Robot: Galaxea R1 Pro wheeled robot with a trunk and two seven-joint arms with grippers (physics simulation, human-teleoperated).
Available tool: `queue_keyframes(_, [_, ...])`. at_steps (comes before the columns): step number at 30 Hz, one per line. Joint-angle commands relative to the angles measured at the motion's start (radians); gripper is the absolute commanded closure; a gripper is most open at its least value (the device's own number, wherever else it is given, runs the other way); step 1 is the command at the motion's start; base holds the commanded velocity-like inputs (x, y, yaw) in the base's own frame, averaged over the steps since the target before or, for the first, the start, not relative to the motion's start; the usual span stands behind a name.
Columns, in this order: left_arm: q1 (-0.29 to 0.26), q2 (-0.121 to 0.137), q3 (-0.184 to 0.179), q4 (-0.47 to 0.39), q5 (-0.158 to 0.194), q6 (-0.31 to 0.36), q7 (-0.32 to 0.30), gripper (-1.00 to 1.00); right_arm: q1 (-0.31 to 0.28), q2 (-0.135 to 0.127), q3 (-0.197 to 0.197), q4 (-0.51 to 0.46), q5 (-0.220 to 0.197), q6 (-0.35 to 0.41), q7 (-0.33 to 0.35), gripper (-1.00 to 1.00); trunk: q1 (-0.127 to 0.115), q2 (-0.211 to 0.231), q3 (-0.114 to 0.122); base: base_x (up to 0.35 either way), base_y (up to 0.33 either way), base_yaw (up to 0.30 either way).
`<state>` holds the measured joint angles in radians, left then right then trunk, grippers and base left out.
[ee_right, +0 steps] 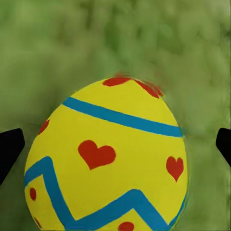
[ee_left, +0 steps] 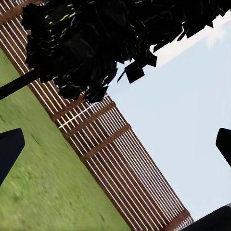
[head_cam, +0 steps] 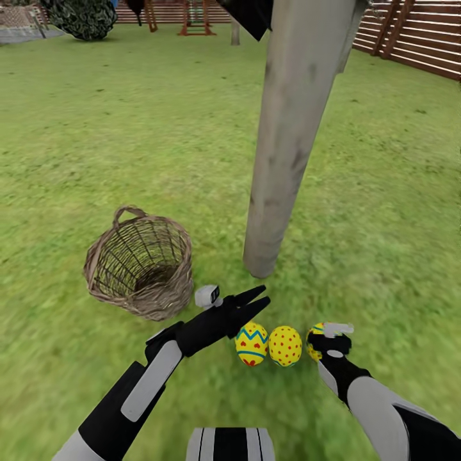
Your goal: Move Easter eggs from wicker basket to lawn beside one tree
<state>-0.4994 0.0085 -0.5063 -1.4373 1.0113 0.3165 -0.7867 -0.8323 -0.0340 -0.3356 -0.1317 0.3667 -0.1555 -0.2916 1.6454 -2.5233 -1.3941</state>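
The right gripper [head_cam: 328, 338], jaws wide, hangs directly over the third egg [ee_right: 108, 159] (on its side on the lawn [head_cam: 128, 128]); left gripper [head_cam: 256, 299] open, empty.

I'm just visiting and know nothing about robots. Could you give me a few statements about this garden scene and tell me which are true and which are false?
1. The brown open-weave wicker basket holds no eggs. True.
2. Two yellow patterned eggs lie side by side on the green lawn. True: the zigzag-banded egg and the red-dotted egg.
3. The pale grey-beige tree trunk stands left of the basket. False: it stands to the basket's right.
4. The right gripper is far from any egg. False: a third, blue-banded egg with red hearts sits between its spread fingers.
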Motion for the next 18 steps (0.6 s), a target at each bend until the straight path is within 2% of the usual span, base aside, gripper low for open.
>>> queue_keyframes(1, [-0.001,0.001,-0.001,0.000,0.010,0.009,0.000,-1.00,-0.001,0.000,-0.009,-0.013,0.009,-0.001,-0.002,-1.00,-0.001,0.000,0.003,0.000,0.000,0.000])
queue_keyframes(5, [-0.001,0.001,-0.001,0.000,0.010,0.009,0.000,-1.00,-0.001,0.000,-0.010,-0.030,0.008,0.014,-0.002,-1.00,-0.002,0.001,0.019,0.000,0.000,0.000])
queue_keyframes(9, [-0.001,0.001,-0.001,0.000,0.010,0.009,0.001,-1.00,-0.001,-0.003,-0.010,-0.053,0.006,0.085,-0.003,-1.00,-0.004,0.002,0.034,0.000,0.000,0.000])
queue_keyframes(12, [-0.001,0.000,-0.002,0.000,0.008,0.009,0.009,-1.00,-0.001,-0.004,-0.011,-0.150,0.001,0.275,-0.001,-1.00,-0.005,0.003,0.046,0.000,0.000,0.000])
queue_keyframes(14, [-0.001,0.000,-0.002,0.001,0.007,0.009,0.017,-1.00,-0.001,-0.003,-0.011,-0.211,-0.006,0.368,0.006,-1.00,-0.006,0.003,0.054,0.000,0.000,0.000])
queue_keyframes(16, [-0.001,0.001,0.000,0.014,0.006,0.009,0.046,-1.00,-0.001,-0.005,-0.011,-0.235,-0.009,0.506,0.085,-1.00,-0.007,0.004,0.061,0.000,0.000,0.000])
queue_keyframes(18, [-0.001,0.002,0.004,0.030,0.006,0.009,0.063,-1.00,-0.001,-0.007,-0.011,-0.275,-0.009,0.598,0.151,-1.00,-0.008,0.004,0.069,0.000,0.000,0.000])
